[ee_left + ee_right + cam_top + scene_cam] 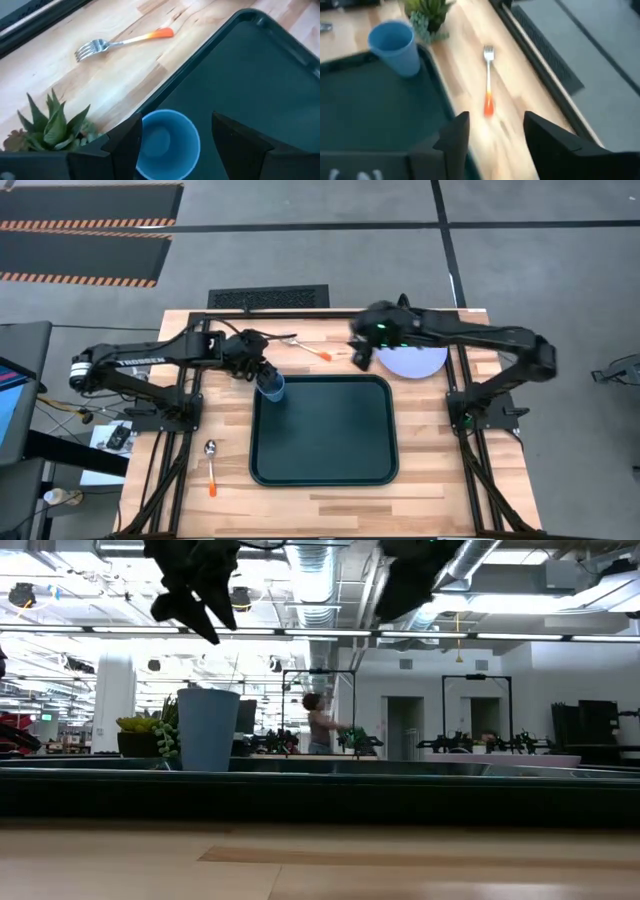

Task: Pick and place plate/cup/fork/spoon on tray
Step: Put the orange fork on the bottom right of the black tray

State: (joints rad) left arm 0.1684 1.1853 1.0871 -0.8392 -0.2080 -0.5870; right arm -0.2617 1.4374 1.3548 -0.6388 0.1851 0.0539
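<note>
Hovering my left gripper (172, 145) spread-fingered and empty over the cup (272, 386), upright at the tray's (325, 465) ten o'clock corner; my right gripper (492, 132) gapes empty, fork (308, 349) at twelve.

- The light wooden bench (330, 515) made of planks carries everything.
- A big dark green tray (322, 430) with round corners lies in the middle of it.
- A round lavender-blue plate (415, 361) lies by the tray's far right corner.
- A silver fork with an orange handle (306, 348) lies behind the tray.
- A silver spoon with an orange handle (212, 465) lies left of the tray.
- A small green spiky plant (52, 125) stands near the tray's far left corner.
</note>
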